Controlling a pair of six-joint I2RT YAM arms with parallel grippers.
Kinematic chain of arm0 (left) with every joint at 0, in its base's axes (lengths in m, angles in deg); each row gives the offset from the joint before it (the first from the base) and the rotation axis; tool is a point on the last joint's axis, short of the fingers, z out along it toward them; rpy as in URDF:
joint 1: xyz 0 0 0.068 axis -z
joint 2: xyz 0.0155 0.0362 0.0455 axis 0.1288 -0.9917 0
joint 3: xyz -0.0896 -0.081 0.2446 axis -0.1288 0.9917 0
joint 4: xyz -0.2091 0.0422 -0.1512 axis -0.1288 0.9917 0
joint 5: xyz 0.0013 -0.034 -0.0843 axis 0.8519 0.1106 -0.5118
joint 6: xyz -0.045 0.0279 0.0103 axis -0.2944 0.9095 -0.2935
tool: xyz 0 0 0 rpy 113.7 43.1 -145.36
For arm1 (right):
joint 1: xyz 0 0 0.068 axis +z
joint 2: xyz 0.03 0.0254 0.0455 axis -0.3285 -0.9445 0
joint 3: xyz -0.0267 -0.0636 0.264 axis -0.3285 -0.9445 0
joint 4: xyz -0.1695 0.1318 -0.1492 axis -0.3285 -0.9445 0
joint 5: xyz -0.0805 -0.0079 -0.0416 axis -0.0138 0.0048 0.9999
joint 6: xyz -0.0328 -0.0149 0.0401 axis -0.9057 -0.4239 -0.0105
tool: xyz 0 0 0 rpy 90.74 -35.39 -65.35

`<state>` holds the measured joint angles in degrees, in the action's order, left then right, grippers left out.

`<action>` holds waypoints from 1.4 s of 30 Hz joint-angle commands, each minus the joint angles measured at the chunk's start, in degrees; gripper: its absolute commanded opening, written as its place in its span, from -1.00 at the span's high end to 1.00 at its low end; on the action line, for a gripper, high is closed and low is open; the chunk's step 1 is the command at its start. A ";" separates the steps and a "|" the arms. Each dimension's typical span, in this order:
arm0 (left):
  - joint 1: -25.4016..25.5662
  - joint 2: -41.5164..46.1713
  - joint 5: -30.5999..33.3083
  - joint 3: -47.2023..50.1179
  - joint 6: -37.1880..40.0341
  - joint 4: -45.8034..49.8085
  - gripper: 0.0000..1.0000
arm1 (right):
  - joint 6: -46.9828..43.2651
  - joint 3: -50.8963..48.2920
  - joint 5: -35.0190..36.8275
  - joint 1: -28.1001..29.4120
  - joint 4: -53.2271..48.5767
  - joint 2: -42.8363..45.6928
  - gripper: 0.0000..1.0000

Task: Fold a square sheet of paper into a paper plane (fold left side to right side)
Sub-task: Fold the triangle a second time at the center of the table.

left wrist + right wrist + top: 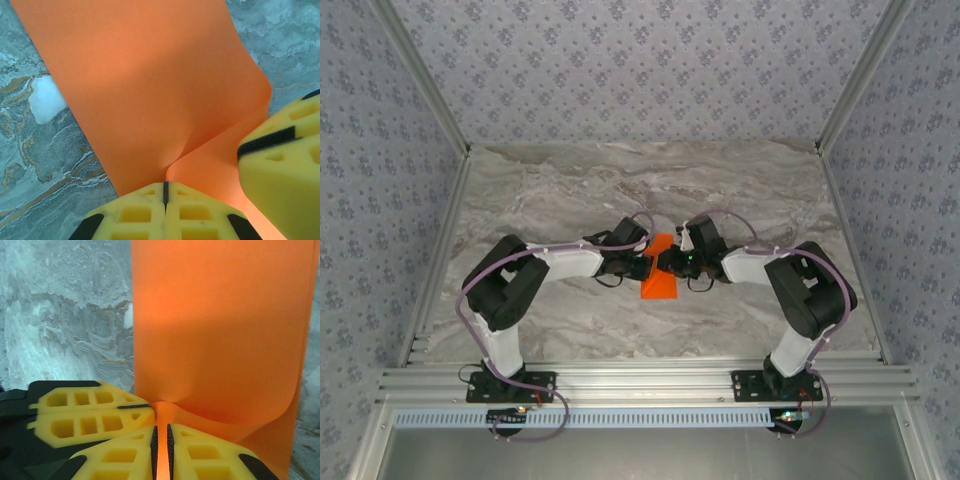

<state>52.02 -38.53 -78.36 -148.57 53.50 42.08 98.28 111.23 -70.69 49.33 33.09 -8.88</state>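
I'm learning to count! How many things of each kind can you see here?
Orange paper: 1
Tools: 2, the left tool and the right tool
Total: 3

Even, bright diffuse light; soft shadow band across orange paper point(220, 340); foreground slightly blurred

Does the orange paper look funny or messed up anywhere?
A little. The thin orange square sheet of paper dimples where the left gripper pinches it beside the part-open right gripper, and one edge rolls over in a soft loop instead of lying in a flat crease. No tear shows.
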 commanded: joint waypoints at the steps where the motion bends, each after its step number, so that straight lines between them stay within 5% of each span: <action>1: -0.32 0.24 2.44 0.50 0.09 1.61 1.00 | -0.69 1.72 -0.54 0.41 0.12 -0.97 0.66; 34: -0.28 1.03 3.93 0.52 0.08 2.88 1.00 | -4.25 3.95 3.78 0.24 -10.48 -4.35 0.66; 42: -0.31 3.86 4.35 0.10 -0.87 4.30 0.75 | -3.72 3.34 5.51 -0.19 -12.58 -5.33 0.67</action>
<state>52.08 -37.91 -76.87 -148.55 53.00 42.76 95.05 114.88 -68.94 49.31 26.12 -11.92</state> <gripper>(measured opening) 0.118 0.167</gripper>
